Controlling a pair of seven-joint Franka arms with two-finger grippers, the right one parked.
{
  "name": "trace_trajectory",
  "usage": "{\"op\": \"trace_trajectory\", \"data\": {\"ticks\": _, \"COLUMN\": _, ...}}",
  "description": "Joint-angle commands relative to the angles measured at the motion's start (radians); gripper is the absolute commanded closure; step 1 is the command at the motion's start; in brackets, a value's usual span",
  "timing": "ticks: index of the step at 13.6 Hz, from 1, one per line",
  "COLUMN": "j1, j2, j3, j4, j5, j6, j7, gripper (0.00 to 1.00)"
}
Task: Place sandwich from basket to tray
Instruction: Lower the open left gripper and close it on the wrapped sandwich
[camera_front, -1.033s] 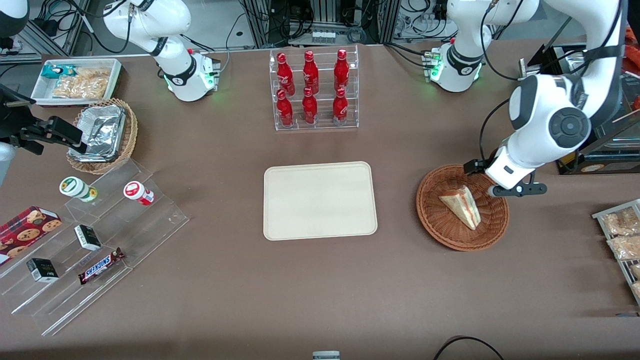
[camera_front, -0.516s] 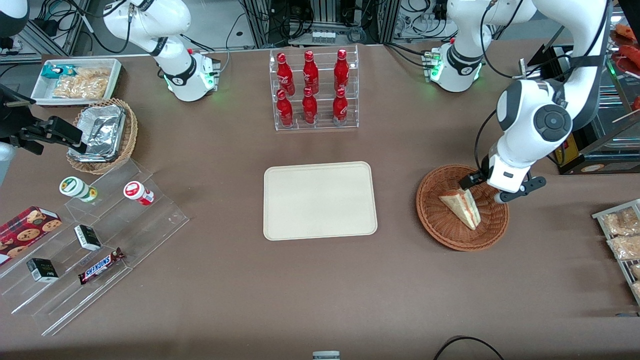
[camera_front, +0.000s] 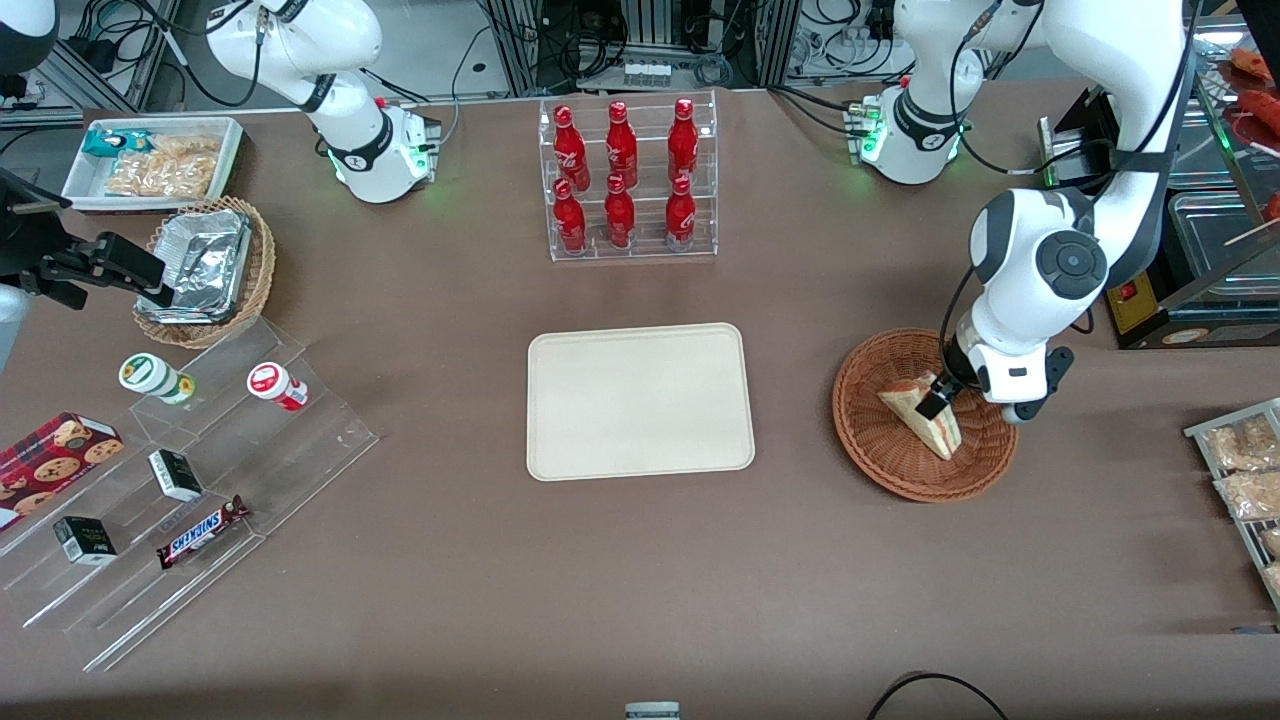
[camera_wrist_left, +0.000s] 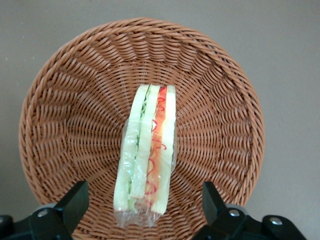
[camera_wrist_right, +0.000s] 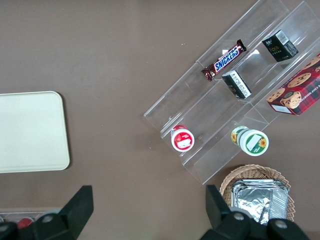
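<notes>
The sandwich (camera_front: 925, 418), a clear-wrapped wedge of white bread with green and pink-orange filling, lies in the reddish-brown wicker basket (camera_front: 880, 452) toward the working arm's end of the table. My left gripper (camera_front: 948, 396) hangs low over the sandwich's wide end, open. In the left wrist view the sandwich (camera_wrist_left: 147, 155) lies across the middle of the basket (camera_wrist_left: 65, 100). The gripper (camera_wrist_left: 145, 192) straddles the sandwich's wrapped end, its black fingertips (camera_wrist_left: 76, 196) standing well apart from the bread on each side. The cream tray (camera_front: 640, 400) lies bare at the table's middle, beside the basket.
A clear rack of red bottles (camera_front: 627, 180) stands farther from the front camera than the tray. Toward the parked arm's end are a stepped acrylic shelf with snacks (camera_front: 180, 480), a tan basket of foil containers (camera_front: 205, 270) and a white bin (camera_front: 150, 160). Packets (camera_front: 1245, 470) lie past the basket.
The left gripper swung from the basket's rim in over the sandwich and came lower, its wrist turning. The sandwich has not moved.
</notes>
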Motion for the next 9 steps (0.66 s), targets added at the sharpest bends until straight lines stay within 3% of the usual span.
{"op": "trace_trajectory", "data": {"ticks": 1, "j1": -0.01, "j2": 0.038, "j3": 0.005, "j4": 0.004, "j5": -0.005, "j6": 0.034, "j7": -0.087, "gripper": 0.0}}
{"op": "trace_trajectory", "data": {"ticks": 7, "j1": -0.01, "j2": 0.095, "j3": 0.005, "j4": 0.005, "j5": -0.005, "j6": 0.029, "j7": -0.101, "gripper": 0.0}}
{"op": "trace_trajectory", "data": {"ticks": 8, "j1": -0.01, "j2": 0.095, "j3": 0.005, "j4": 0.007, "j5": -0.005, "j6": 0.025, "j7": -0.092, "gripper": 0.01}}
{"op": "trace_trajectory", "data": {"ticks": 9, "j1": -0.01, "j2": 0.096, "j3": 0.005, "j4": 0.007, "j5": -0.005, "j6": 0.023, "j7": -0.09, "gripper": 0.11}}
